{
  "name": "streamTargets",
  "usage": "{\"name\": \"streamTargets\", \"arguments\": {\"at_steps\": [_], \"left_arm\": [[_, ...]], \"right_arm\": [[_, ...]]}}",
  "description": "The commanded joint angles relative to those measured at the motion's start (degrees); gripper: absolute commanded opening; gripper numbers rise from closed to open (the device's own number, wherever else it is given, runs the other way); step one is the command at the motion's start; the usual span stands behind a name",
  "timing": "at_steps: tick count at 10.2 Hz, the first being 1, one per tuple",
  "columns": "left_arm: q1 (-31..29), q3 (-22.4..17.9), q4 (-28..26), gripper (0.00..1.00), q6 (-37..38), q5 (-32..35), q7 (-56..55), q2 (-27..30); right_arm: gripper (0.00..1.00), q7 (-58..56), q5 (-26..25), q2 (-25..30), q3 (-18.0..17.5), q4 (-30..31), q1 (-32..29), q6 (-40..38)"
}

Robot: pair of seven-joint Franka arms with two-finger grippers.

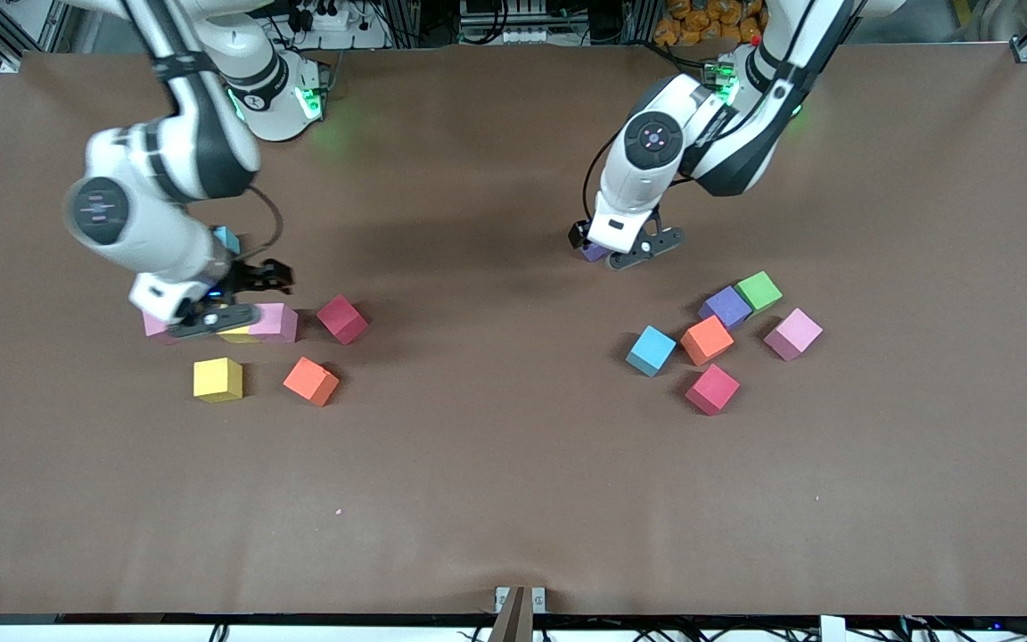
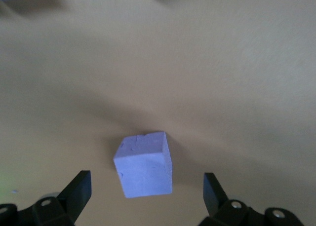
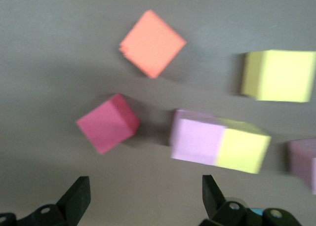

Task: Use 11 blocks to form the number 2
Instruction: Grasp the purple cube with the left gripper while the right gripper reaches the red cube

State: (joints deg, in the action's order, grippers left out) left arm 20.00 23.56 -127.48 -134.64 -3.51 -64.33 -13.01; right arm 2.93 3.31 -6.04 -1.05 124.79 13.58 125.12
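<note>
Brown paper covers the table [image 1: 496, 499], and blocks lie on it in two loose groups, one toward each arm's end; no digit is formed.

Much of the right arm's group is hidden in the front view. The right gripper [image 1: 210, 314] hangs high over a short row of blocks: a pink block [image 1: 275, 322], a yellow block [image 1: 239, 336] mostly covered by the fingers, and another pink one [image 1: 155, 326] peeking out under the wrist. A light blue block [image 1: 227, 238] shows only as a corner by the forearm. The right wrist view shows the row's pink and yellow faces joined, with the gripper's fingers [image 3: 79, 199] spread apart and nothing between them. A red block [image 1: 341, 318] lies just beside the row; a loose yellow block [image 1: 217, 379] and an orange block [image 1: 310, 381] lie nearer the front camera.

The left gripper [image 1: 625, 252] is bent down, its fingers wide apart over a purple block [image 2: 144, 164] that sits on the table, untouched and barely visible in the front view.

Toward the left arm's end lie a purple cube [image 1: 726, 307], a green cube [image 1: 759, 291], a pink cube [image 1: 792, 333], an orange cube [image 1: 707, 340], a blue cube [image 1: 651, 349] and a red cube [image 1: 712, 389].
</note>
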Motion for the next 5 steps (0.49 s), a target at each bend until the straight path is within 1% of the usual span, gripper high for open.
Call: {"name": "streamTargets", "arguments": {"at_steps": [1,2,3,4,5], "left_arm": [[0.74,0.0,-5.73,1.0,-10.51,-1.33,-1.76,-2.18],[0.92,0.0,-6.45,1.0,-11.51,-1.24,-2.29,-2.89],[0.92,0.0,-6.46,1.0,-11.7,-1.24,-2.47,-3.94],[1.09,0.09,-6.37,1.0,-11.87,-1.24,-2.99,-5.0],[2.05,0.09,-6.46,1.0,-12.22,-1.24,-4.39,-5.44]], "right_arm": [[1.0,12.76,0.21,-4.48,0.35,0.54,7.93,6.85],[1.0,12.45,-0.75,-7.55,0.35,0.8,10.65,10.54],[1.0,10.97,-3.19,-9.15,0.35,0.28,13.81,11.36],[1.0,9.39,-7.22,-9.95,0.35,-0.24,14.37,12.33],[1.0,6.42,-9.09,-11.17,0.35,-0.6,14.2,13.91]]}}
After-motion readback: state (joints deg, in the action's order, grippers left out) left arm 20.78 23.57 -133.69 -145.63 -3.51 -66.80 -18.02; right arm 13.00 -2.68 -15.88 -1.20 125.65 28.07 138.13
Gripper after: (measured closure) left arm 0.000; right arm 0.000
